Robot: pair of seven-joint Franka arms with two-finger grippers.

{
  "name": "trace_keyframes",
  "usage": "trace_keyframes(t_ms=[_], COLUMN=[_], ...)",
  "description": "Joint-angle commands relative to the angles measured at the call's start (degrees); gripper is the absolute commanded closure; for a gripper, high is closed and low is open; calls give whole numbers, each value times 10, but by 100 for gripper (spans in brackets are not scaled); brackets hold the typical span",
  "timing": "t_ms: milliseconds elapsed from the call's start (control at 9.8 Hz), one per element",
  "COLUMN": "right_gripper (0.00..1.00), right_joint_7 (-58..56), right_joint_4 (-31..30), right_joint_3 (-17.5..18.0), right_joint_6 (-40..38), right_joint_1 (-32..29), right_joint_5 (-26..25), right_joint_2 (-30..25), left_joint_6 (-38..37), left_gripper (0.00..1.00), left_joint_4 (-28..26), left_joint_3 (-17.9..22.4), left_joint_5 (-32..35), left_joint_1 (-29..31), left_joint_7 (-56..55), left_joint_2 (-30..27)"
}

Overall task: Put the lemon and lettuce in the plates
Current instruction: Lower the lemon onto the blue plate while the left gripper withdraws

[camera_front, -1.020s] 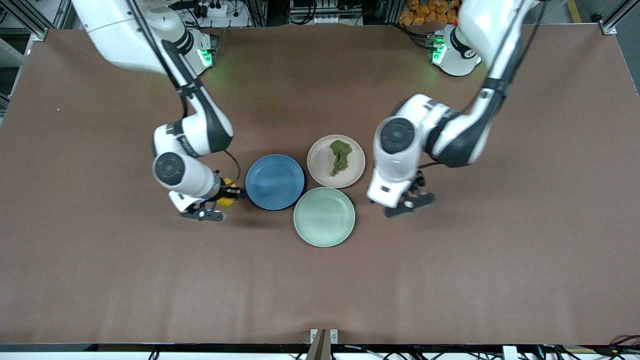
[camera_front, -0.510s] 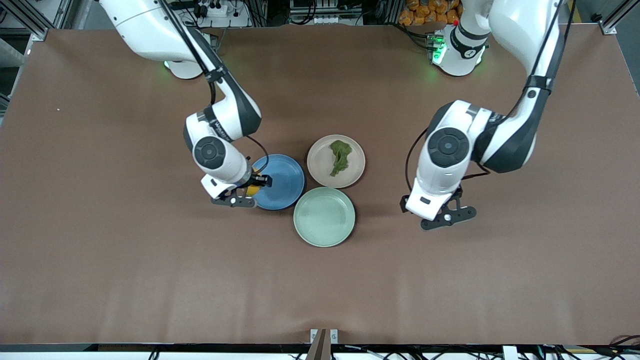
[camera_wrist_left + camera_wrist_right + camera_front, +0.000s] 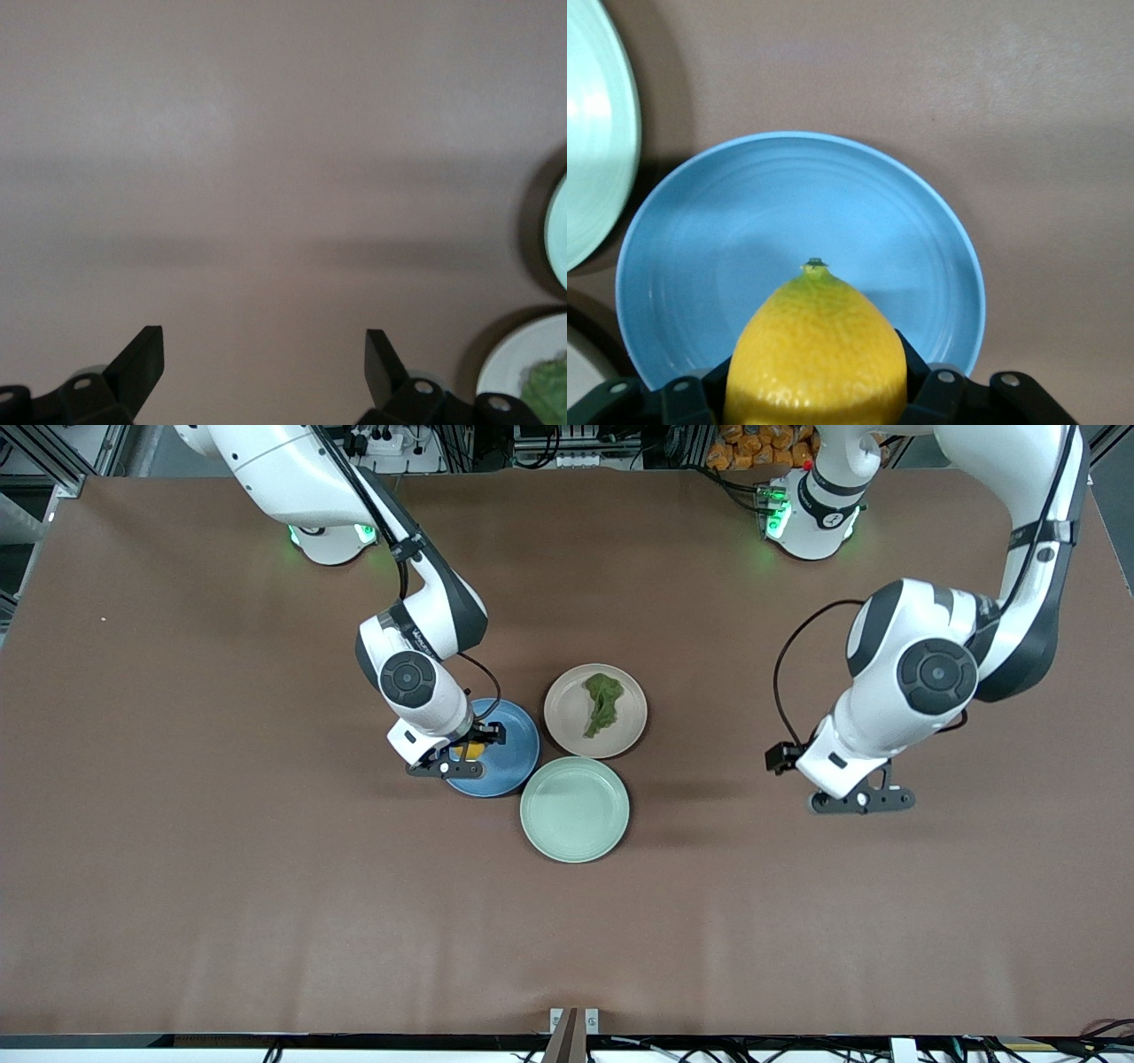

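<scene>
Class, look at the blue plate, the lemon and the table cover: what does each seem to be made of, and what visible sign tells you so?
Blue plate: probably glazed ceramic or hard plastic; smooth, soft sheen, faint concentric rings.
Lemon: real or a plastic model, hard to tell; bright yellow, finely dimpled skin, small dark tip.
Table cover: seemingly matte brown paper or fabric; no shine, gentle ripples.

— Where's the lemon [image 3: 815,354]?
— Bright yellow, pointed tip forward, clamped in the right gripper [image 3: 467,751] above the blue plate [image 3: 509,766].
— And the lettuce [image 3: 602,701]?
— A wrinkly dark-green leaf, lying flat in the beige plate [image 3: 567,726] beside the blue one.
</scene>
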Motion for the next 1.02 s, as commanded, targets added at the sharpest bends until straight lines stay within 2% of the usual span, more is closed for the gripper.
trace_keyframes(t_ms=[0,204,408,510,612,714,918], right_gripper=[71,71,68,54,28,21,15], right_joint_7=[3,2,3,4,5,5,8], right_joint_4=[-2,-2,-3,-2,-2,-2,-2], right_joint_3=[-4,-4,-4,-4,-4,-4,-4], right_joint_6=[26,47,55,57,59,60,60], right_joint_1=[11,12,16,17,17,17,17], right_joint_5=[5,5,5,5,5,5,5], right_joint_2=[19,32,37,41,43,44,46], left_joint_6=[2,1,0,-14,-40,-62,-103], left_gripper=[0,0,0,0,0,0,0], left_joint_4=[-67,-64,-37,-19,-2,13,29], left_joint_3=[3,11,13,13,22,23,23], left_joint_5=[-18,-18,-22,-21,-15,-14,-13], left_joint_1=[-2,10,16,19,18,15,13], left_joint_7=[12,12,8,10,16,33,65], left_joint_2=[-73,-94,-115,-118,-118,-124,-141])
